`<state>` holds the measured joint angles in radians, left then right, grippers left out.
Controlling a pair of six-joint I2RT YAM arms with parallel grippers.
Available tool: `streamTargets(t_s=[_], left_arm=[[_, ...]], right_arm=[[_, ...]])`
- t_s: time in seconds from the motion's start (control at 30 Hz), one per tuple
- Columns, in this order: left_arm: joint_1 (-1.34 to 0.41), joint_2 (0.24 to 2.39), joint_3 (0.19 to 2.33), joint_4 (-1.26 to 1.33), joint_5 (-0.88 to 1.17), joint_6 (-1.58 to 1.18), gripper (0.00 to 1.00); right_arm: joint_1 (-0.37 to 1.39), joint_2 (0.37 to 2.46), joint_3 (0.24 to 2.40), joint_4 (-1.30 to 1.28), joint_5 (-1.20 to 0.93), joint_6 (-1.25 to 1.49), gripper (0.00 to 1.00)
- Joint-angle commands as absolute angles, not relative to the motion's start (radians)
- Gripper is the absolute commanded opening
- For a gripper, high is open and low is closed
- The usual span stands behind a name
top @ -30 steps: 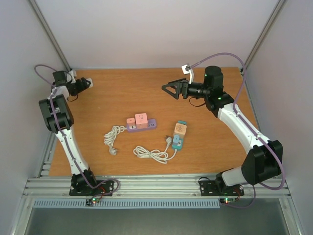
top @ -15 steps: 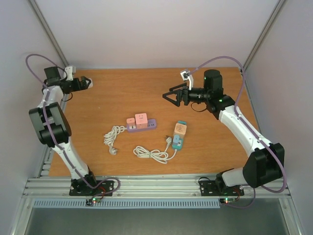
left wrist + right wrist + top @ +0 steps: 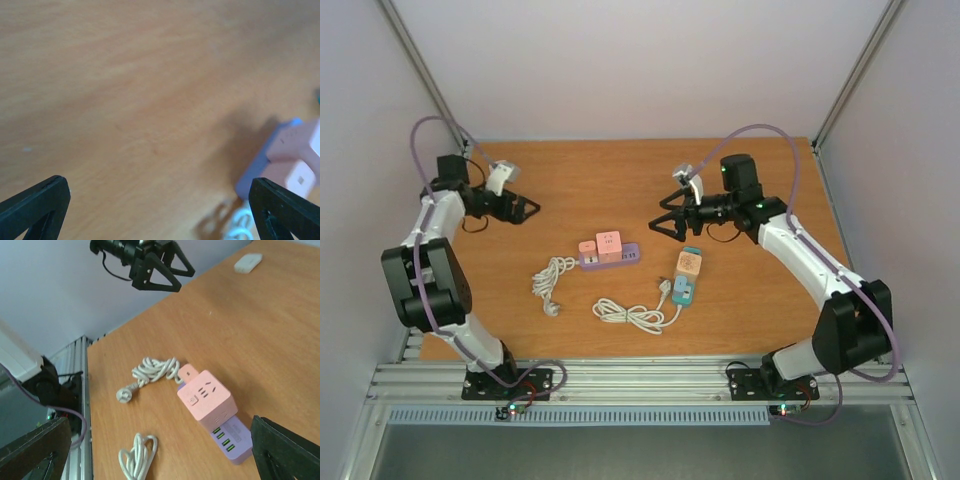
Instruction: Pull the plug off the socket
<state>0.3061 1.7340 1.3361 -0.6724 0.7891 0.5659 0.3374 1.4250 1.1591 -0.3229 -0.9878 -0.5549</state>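
Both grippers are spread wide and hold nothing: the left gripper (image 3: 530, 208) hovers at the left of the top view, the right gripper (image 3: 661, 224) just right of centre. The pink plug (image 3: 609, 243) sits in the purple socket strip (image 3: 627, 256) at mid-frame. The plug looks like a light, hard, smooth plastic block. Its flat side faces seem the best hold. The strip also looks light and would probably lift with the plug unless pinned down.
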Motion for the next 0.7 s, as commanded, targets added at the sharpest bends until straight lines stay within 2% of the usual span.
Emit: streamTargets(t_s=[0.0,0.27,0.4,0.67], left_arm=[[0.253,1.622,1.216,-0.679,0.794,0.705,1.00],[0.176,1.547,1.152,-0.802,0.863,0.888,1.00],[0.111,1.513,1.084,-0.759,0.835,0.959,1.00],[0.059,1.490,1.003,-0.713,0.911,1.109,1.00]], right_arm=[[0.388,1.496,1.169,-0.404,-0.990,-0.774,0.98],[0.469,1.611,1.187,-0.376,-0.932,-0.912,0.98],[0.535,1.686,1.229,-0.408,-0.838,-1.005,0.99],[0.594,1.828,1.324,-0.389,-0.746,-1.136,0.98]])
